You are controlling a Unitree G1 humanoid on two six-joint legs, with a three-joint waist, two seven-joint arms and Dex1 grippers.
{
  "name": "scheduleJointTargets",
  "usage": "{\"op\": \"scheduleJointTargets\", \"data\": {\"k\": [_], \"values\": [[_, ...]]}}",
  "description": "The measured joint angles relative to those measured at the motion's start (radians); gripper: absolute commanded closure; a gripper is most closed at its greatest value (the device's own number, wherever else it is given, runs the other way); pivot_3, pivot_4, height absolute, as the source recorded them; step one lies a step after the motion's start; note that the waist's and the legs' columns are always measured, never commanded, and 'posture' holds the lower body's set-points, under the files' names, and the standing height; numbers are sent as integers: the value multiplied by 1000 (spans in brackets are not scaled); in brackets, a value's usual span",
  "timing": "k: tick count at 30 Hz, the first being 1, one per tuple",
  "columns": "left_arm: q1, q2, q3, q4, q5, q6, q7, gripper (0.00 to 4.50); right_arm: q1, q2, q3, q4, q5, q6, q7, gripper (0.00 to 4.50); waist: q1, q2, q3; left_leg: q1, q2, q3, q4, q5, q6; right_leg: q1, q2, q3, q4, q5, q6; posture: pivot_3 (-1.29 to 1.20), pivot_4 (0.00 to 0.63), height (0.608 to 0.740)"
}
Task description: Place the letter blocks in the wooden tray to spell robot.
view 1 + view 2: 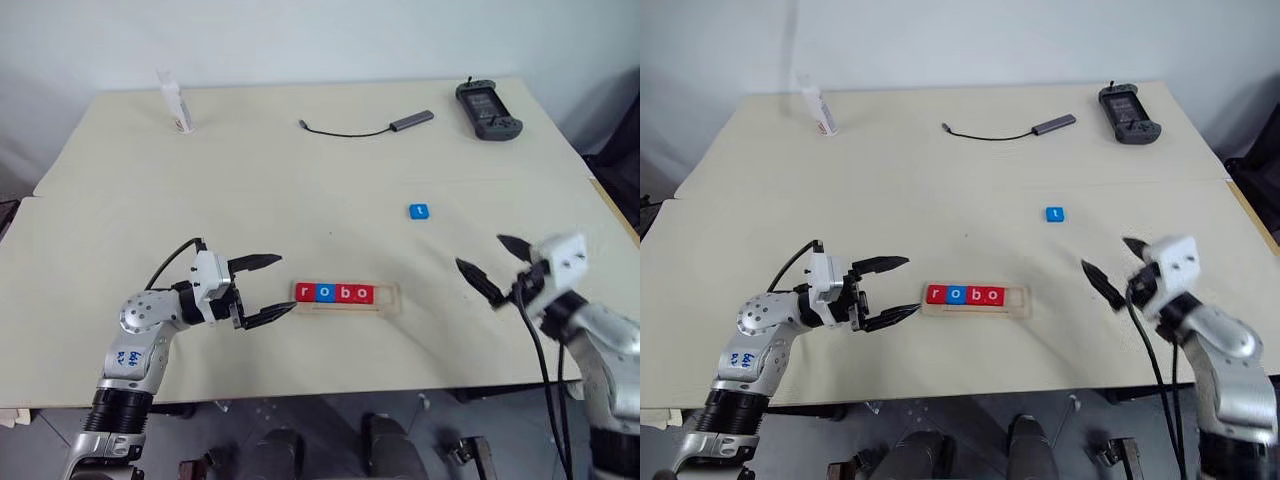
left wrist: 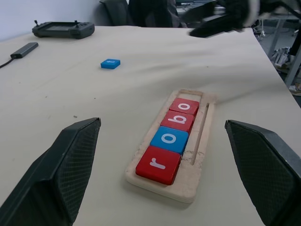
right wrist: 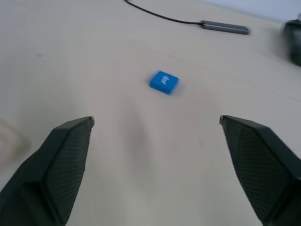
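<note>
The wooden tray (image 1: 389, 303) lies near the table's front edge and holds several letter blocks (image 1: 335, 293) reading r, o, b, o: red, blue, red, red. A blue t block (image 1: 419, 211) lies alone on the table, behind and to the right of the tray. My left gripper (image 1: 272, 286) stands open just left of the tray's r end, holding nothing; the left wrist view has the tray (image 2: 193, 188) between its fingers. My right gripper (image 1: 493, 262) is open and empty, to the right of the tray and nearer than the t block (image 3: 164, 81).
At the table's back lie a grey cable with an adapter (image 1: 410, 121), a dark handheld controller (image 1: 488, 109) at the back right, and a small white bottle (image 1: 176, 104) at the back left. The table edge (image 1: 300, 395) runs in front of the tray, with a clear stretch of table between them.
</note>
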Motion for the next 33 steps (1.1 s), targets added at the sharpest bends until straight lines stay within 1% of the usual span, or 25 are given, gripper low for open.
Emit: {"op": "scheduleJointTargets", "data": {"k": [3,6,8,10,13,16,19,24,26,27,30,33], "values": [[5,-4,2,-4,0,0,9,0,-153,3,58,102,-8,103,-51,12,1,0,0,-1,0,-1,0,0,0,0,-1,-1,0,0,0,0,150,740],[9,-17,5,-15,0,1,30,0,-369,34,147,313,-79,204,-149,12,-2,0,0,-1,-1,-1,1,0,0,0,-1,-1,0,0,0,0,150,740],[17,-18,7,-29,0,1,38,0,-452,56,183,425,-120,212,-195,12,-3,0,0,-1,0,-1,-1,0,0,-1,-1,-2,1,0,-1,0,150,740],[28,-18,11,-41,0,2,50,0,-552,95,208,582,-165,205,-250,12,-7,0,0,-1,0,-1,-2,0,0,-1,-1,-2,2,0,-1,0,150,740],[45,-19,13,-52,0,3,63,0,-626,136,230,738,-198,176,-289,12,-8,0,0,-2,-1,-1,-2,0,0,-1,-1,-3,2,0,-1,0,150,740],[55,-19,13,-69,0,5,77,0,-665,155,236,834,-215,121,-295,12,-13,0,0,-2,-2,-1,-1,0,1,-1,-2,-4,2,0,-1,0,150,740],[58,-19,13,-80,0,5,87,0,-686,179,240,881,-226,79,-299,525,-26,0,0,-2,-1,-1,0,0,1,0,-1,-4,3,0,-1,0,150,740],[60,-19,13,-81,0,5,93,0,-679,196,241,878,-229,53,-307,2207,-29,0,0,-2,-1,-1,0,0,1,-1,-1,-4,3,0,-1,0,150,740],[59,-20,12,-81,0,5,93,0,-651,196,241,835,-229,52,-307,2910,-25,1,0,-2,-1,-2,0,0,1,0,-2,-4,3,0,-1,0,150,740],[59,-20,11,-80,0,5,92,0,-635,196,240,810,-227,55,-306,3045,-25,0,0,-2,-2,-2,0,0,1,0,-2,-4,3,0,-1,0,150,740],[49,-26,0,-75,0,6,87,0,-555,193,234,680,-218,88,-299,3045,-26,1,0,-2,-1,-2,0,0,1,-1,-2,-4,3,0,-1,0,150,740],[35,-35,-10,-72,0,6,81,0,-468,169,220,507,-198,178,-298,3045,-26,1,0,-2,-1,-2,0,0,1,-1,-2,-4,3,0,-1,0,150,740]]}}
